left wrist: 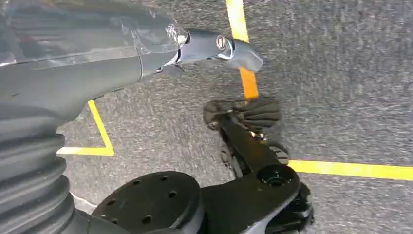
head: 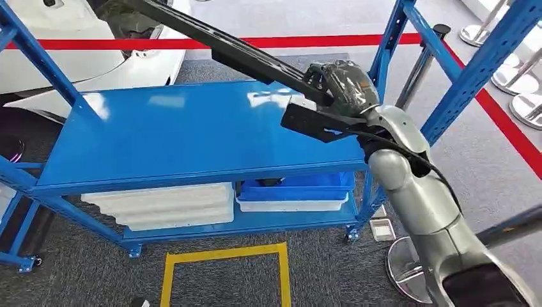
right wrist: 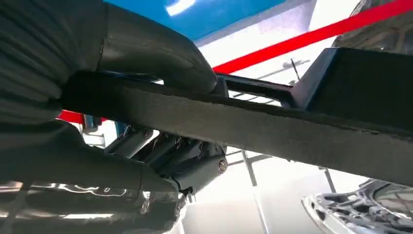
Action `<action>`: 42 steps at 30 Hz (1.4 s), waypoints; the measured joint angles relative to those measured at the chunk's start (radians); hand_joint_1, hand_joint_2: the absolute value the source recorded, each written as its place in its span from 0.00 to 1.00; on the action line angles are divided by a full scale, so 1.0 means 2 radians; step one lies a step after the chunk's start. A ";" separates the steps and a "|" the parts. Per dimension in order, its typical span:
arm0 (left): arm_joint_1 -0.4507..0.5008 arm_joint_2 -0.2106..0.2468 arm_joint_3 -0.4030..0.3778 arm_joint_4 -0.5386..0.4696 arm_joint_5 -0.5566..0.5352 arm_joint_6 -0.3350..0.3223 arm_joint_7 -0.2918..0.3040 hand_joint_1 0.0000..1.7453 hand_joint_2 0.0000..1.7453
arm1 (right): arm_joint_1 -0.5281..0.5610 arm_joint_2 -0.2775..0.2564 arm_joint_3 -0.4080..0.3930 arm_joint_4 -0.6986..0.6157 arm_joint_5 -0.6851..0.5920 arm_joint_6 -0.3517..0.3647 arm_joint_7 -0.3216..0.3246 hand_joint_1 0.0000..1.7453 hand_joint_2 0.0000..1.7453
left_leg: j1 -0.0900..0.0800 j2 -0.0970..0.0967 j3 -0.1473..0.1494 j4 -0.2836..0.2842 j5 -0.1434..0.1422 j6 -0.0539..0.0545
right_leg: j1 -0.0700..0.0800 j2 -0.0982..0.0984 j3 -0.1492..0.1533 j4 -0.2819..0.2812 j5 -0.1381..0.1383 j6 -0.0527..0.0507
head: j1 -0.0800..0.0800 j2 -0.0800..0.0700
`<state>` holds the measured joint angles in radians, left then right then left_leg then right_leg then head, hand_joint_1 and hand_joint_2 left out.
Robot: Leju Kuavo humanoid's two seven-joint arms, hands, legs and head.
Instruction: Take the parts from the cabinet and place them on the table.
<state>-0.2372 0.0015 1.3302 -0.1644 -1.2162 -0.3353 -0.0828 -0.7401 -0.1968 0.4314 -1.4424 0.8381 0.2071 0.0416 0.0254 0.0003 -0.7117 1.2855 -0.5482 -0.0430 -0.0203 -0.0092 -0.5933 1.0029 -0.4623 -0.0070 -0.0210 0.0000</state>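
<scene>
**Head view: a long black part is held over the blue shelf**

Head view: the long black part (head: 217, 41) is gripped near one end by the right hand (head: 342, 86), above the blue shelf (head: 185, 134).

Left wrist view: the left hand (left wrist: 214, 46) is seen over the floor; whether its fingers are apart cannot be told.

Right wrist view: the part (right wrist: 272, 131) looks stiff, long and likely tippy; a hold nearer the middle would be steadier.

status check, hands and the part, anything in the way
Right hand grips long black part above blue shelf. Left hand hangs, holding nothing. Shelf upright close beside.

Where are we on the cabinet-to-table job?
Pickup looks done: the right robot hand grips a long black part, holding it above the blue shelf. Still to do: carrying it over and setting it down; the table isn't in view. The left robot hand hangs over the carpet, holding nothing.
</scene>
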 joint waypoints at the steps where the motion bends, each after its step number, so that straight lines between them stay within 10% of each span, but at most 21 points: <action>1: 0.000 0.000 0.000 0.000 0.000 0.000 0.000 0.00 1.00 | 0.000 0.000 0.000 0.000 -0.001 0.000 0.000 0.98 1.00 | 0.002 0.000 0.027 -0.035 0.017 -0.002 | -0.003 0.000 -0.007 0.005 0.001 0.002 | -0.001 0.000; 3: -0.001 0.000 0.000 0.000 0.000 0.000 0.000 0.00 1.00 | 0.000 0.000 0.000 0.001 -0.001 0.000 0.000 0.98 1.00 | 0.007 0.000 0.075 -0.117 0.013 -0.009 | -0.004 0.000 -0.018 0.016 0.002 0.007 | -0.008 0.000; 8: 0.000 0.000 0.000 0.000 0.000 0.000 -0.001 0.00 1.00 | 0.001 0.000 -0.003 0.001 -0.003 0.000 0.000 0.98 1.00 | 0.003 -0.004 0.068 -0.123 0.023 0.015 | -0.004 0.001 -0.027 0.019 0.010 0.028 | -0.005 0.000; 13: 0.000 0.000 0.000 0.000 0.000 0.000 -0.001 0.00 1.00 | 0.001 0.000 -0.005 0.002 -0.005 0.000 0.000 0.98 1.00 | -0.003 0.000 0.046 -0.123 0.040 0.032 | -0.002 0.002 -0.073 0.164 -0.089 0.028 | 0.014 0.000; 15: 0.000 0.000 0.000 0.000 0.000 0.000 -0.001 0.00 1.00 | 0.003 0.000 -0.005 0.003 -0.006 0.000 0.000 0.98 1.00 | -0.007 -0.001 0.038 -0.122 0.046 0.032 | -0.001 0.002 -0.056 0.157 -0.076 0.024 | 0.017 0.000; 17: 0.000 0.000 0.000 0.000 0.000 0.000 -0.001 0.00 1.00 | 0.003 0.000 -0.005 0.003 -0.007 0.000 -0.001 0.98 1.00 | -0.009 -0.001 0.034 -0.122 0.050 0.031 | 0.002 0.002 -0.003 0.077 -0.043 0.016 | 0.022 0.000; 19: 0.000 -0.001 0.000 0.000 0.000 0.000 -0.001 0.00 1.00 | 0.002 0.001 -0.005 0.003 -0.009 0.000 -0.001 0.98 1.00 | -0.011 0.000 0.029 -0.121 0.054 0.026 | 0.008 0.003 0.034 0.012 -0.040 0.006 | 0.021 0.000; 23: 0.002 -0.001 0.000 0.000 0.000 0.000 -0.001 0.00 1.00 | 0.001 0.001 -0.006 0.003 -0.010 0.001 0.000 0.98 1.00 | -0.009 -0.002 0.027 -0.129 0.068 0.013 | 0.009 0.003 0.030 -0.002 -0.024 0.001 | 0.025 0.000; 26: 0.002 -0.001 0.000 0.000 0.000 -0.001 -0.002 0.00 1.00 | 0.000 0.003 -0.006 0.003 -0.015 0.001 0.000 0.98 1.00 | -0.006 -0.002 0.008 -0.068 0.008 0.006 | 0.005 0.000 0.021 -0.006 -0.012 -0.008 | 0.013 0.000; 29: 0.003 0.000 0.000 0.000 0.000 -0.001 -0.002 0.00 1.00 | 0.001 0.003 -0.006 0.004 -0.019 0.001 0.003 0.98 1.00 | -0.003 -0.002 -0.011 0.018 -0.029 0.000 | 0.005 0.002 0.008 0.001 -0.006 -0.006 | 0.007 0.000; 33: 0.002 0.001 0.000 0.000 -0.001 -0.002 -0.002 0.00 1.00 | 0.000 0.003 -0.006 0.006 -0.024 0.001 0.006 0.98 1.00 | 0.003 -0.010 0.076 -0.108 0.015 -0.002 | 0.001 0.010 -0.012 0.019 -0.004 0.000 | -0.001 0.000; 35: 0.003 0.001 0.000 0.000 0.000 -0.002 -0.002 0.00 1.00 | 0.001 0.003 -0.007 0.006 -0.026 0.001 0.008 0.98 1.00 | 0.001 -0.022 0.079 -0.119 0.012 0.004 | 0.003 0.015 -0.020 0.022 0.001 0.007 | -0.003 0.000; 38: 0.003 0.001 0.000 0.000 -0.001 -0.002 -0.002 0.00 1.00 | 0.001 0.003 -0.008 0.006 -0.028 0.002 0.009 0.98 1.00 | -0.002 -0.014 0.074 -0.120 0.016 0.011 | 0.001 0.024 -0.024 0.021 0.010 0.020 | -0.001 0.000; 42: 0.001 0.001 0.000 0.000 -0.001 -0.003 -0.003 0.00 1.00 | 0.000 0.003 -0.010 0.006 -0.031 0.002 0.010 0.98 1.00 | 0.000 0.004 0.061 -0.125 0.031 0.029 | 0.001 0.009 -0.052 0.102 -0.064 0.027 | 0.012 0.000</action>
<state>-0.2347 0.0038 1.3306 -0.1644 -1.2173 -0.3410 -0.0881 -0.7411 -0.1915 0.4108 -1.4294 0.7763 0.2110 0.0610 0.0250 0.0085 -0.5902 1.0346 -0.4862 0.0147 -0.0179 0.0096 -0.6963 1.2076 -0.5897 0.0462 0.0038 0.0000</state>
